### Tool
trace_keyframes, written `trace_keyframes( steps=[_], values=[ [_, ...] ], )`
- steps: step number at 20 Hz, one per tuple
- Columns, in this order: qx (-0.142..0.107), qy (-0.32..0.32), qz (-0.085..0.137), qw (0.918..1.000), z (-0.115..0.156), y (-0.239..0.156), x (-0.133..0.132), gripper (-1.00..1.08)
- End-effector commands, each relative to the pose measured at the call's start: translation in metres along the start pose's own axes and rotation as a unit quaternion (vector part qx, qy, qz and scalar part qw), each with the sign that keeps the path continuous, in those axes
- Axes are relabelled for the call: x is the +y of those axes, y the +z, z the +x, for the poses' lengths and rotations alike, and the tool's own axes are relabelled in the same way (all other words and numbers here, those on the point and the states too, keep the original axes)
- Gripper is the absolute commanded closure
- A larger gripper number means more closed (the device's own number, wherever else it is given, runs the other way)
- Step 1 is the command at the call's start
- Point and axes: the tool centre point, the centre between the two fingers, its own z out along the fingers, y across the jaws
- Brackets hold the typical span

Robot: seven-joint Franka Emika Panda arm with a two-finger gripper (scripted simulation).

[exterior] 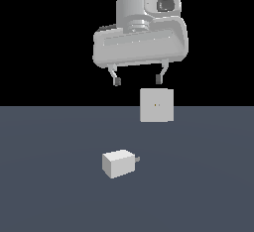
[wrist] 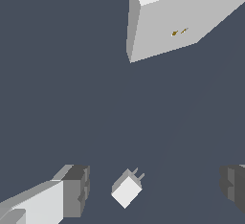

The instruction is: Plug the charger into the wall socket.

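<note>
The charger (exterior: 119, 163) is a small off-white block lying on the dark floor, its short grey prongs pointing toward the exterior view's right. In the wrist view the charger (wrist: 127, 189) lies between the two fingers, far below them. The wall socket (exterior: 157, 105) is a flat off-white square plate standing upright beyond the charger, with two tiny holes at its centre; the wall socket (wrist: 167, 24) also shows in the wrist view. My gripper (exterior: 138, 81) hangs high above the charger, open and empty, its fingertips (exterior: 117, 82) well apart.
The flat dark grey floor (exterior: 49, 186) stretches around both objects. Behind it is a black background. Nothing else stands on the floor.
</note>
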Motion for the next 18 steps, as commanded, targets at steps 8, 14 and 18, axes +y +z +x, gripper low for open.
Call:
trace_keyframes(
  steps=[8,14,18],
  values=[
    [0.0,0.119,-0.004,0.9928,-0.032,0.028,0.005,-0.92],
    [0.0,0.193,-0.007,0.9813,-0.051,0.045,0.004,-0.92],
    [0.0,0.24,-0.009,0.9707,-0.064,0.057,0.002,-0.92]
  ],
)
